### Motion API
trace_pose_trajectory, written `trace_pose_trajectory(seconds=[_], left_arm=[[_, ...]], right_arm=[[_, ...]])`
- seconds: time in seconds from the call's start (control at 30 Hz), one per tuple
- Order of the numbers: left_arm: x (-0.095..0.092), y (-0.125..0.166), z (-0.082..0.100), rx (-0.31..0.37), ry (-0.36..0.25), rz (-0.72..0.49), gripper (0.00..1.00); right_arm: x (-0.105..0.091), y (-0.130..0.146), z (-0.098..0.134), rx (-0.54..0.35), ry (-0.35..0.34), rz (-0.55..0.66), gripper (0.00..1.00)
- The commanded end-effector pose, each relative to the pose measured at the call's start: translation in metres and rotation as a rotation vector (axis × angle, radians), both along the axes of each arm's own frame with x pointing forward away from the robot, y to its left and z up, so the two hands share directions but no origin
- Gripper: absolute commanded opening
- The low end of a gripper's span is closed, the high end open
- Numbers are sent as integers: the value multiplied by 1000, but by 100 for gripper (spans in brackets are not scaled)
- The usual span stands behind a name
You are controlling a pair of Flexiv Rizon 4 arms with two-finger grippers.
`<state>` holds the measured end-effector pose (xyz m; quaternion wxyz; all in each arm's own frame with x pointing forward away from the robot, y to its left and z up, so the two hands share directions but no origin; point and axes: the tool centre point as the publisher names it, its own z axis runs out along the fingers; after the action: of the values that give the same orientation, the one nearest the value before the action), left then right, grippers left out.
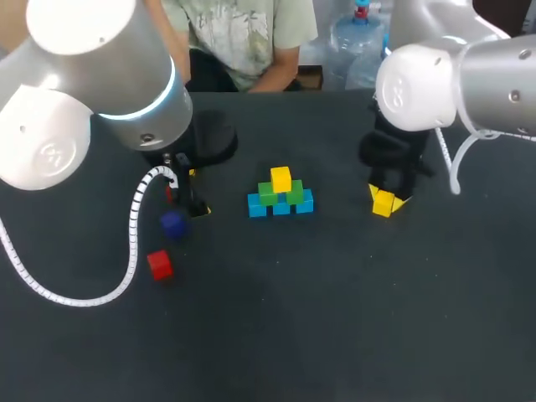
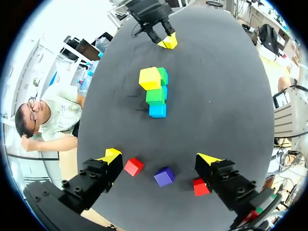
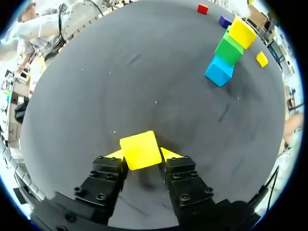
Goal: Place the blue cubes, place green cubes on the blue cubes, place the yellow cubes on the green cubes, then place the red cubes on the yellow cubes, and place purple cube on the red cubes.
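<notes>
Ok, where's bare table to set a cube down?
Bare: the black tabletop on the robot's side of the blue-green-yellow cube stack, between the red cube and the right gripper holding a yellow cube. Crowded: around the left gripper, by the purple cube.

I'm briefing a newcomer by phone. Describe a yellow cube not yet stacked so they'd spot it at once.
Find the pyramid of blue and green cubes mid-table, then look toward the right arm. There the right gripper is shut on a yellow cube. Another yellow cube sits atop the pyramid, with no gripper touching it.
</notes>
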<state>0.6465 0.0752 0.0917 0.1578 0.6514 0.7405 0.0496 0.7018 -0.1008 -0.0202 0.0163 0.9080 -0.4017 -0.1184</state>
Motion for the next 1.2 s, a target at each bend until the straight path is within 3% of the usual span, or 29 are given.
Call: trace_pose_trajectory(seconds=[0.03, 0.4, 0.5, 0.83, 1.2], left_arm=[[1, 1, 0, -4, 2, -5, 100], [1, 1, 0, -4, 2, -5, 100], [1, 1, 0, -4, 2, -5, 100], [1, 1, 0, -4, 2, -5, 100], [1, 1, 0, -4, 2, -5, 100]], right_arm=[[-6, 9, 11, -34, 16, -44, 0], [-12, 41, 51, -79, 69, -199, 0], [-13, 48, 57, -90, 58, -242, 0], [-22, 77, 75, -105, -110, -409, 0], [-23, 84, 76, -74, -89, -382, 0]])
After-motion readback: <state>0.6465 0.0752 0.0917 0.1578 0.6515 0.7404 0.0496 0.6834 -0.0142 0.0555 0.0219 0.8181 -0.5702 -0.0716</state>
